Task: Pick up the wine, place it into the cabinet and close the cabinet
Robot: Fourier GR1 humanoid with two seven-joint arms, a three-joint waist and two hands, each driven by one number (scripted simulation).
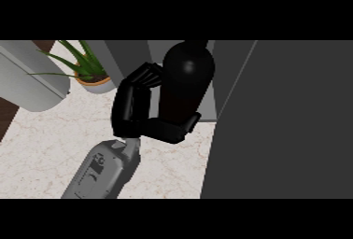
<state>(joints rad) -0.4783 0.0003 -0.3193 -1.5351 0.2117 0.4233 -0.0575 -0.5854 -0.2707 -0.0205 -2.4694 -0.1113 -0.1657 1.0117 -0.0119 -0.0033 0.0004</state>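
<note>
The wine bottle (186, 74) is dark and nearly black, standing upright with its neck toward the view's top. My left hand (134, 109) is shut on it: the fingers (146, 74) curl round its left side and the thumb (180, 127) crosses its base. The grey forearm (103, 170) comes up from the lower edge. Behind the bottle is the grey cabinet (224, 79). Its big dark door (283, 121) stands open and fills the right side. I cannot tell whether the bottle is inside the cabinet. My right hand does not show.
A spiky green plant (82, 63) in a pale pot (98, 85) stands on the marble counter (55, 140) left of the hand. A large rounded pale grey object (27, 79) fills the upper left corner.
</note>
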